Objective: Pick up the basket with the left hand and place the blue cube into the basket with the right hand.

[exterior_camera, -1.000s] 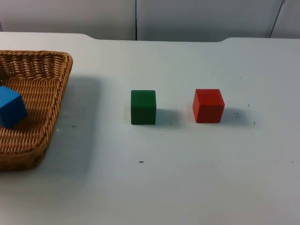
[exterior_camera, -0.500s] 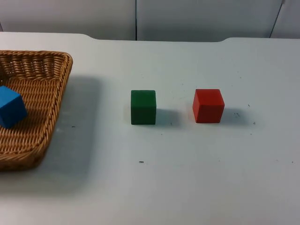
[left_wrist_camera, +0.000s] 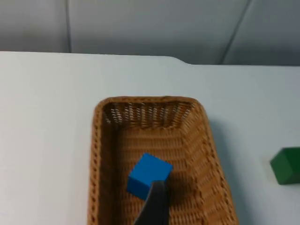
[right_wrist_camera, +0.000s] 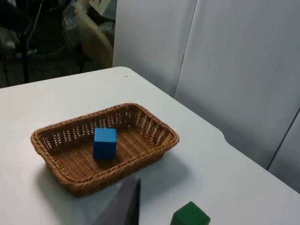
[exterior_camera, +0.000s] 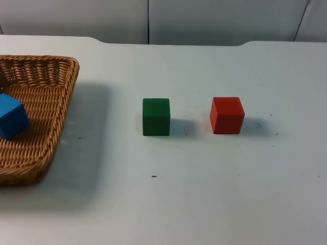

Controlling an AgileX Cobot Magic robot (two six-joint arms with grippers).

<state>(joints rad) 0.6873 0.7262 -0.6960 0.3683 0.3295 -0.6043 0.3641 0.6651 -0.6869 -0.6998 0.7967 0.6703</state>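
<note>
Above the basket [left_wrist_camera: 154,154] hangs the left gripper [left_wrist_camera: 153,208]; I cannot tell how its jaws stand. Nor can I tell for the right gripper [right_wrist_camera: 123,206], which hangs over the table [exterior_camera: 204,194] near the green cube [exterior_camera: 156,117]. Inside the basket lies the blue cube [exterior_camera: 11,116]. Right of the green cube stands a red cube [exterior_camera: 227,115], apart from it.

Counted on the white table [exterior_camera: 214,204]: one wicker basket [exterior_camera: 48,102]; three cubes, namely one blue cube [exterior_camera: 11,116], one green cube [exterior_camera: 156,116], one red cube [exterior_camera: 227,115].
</note>
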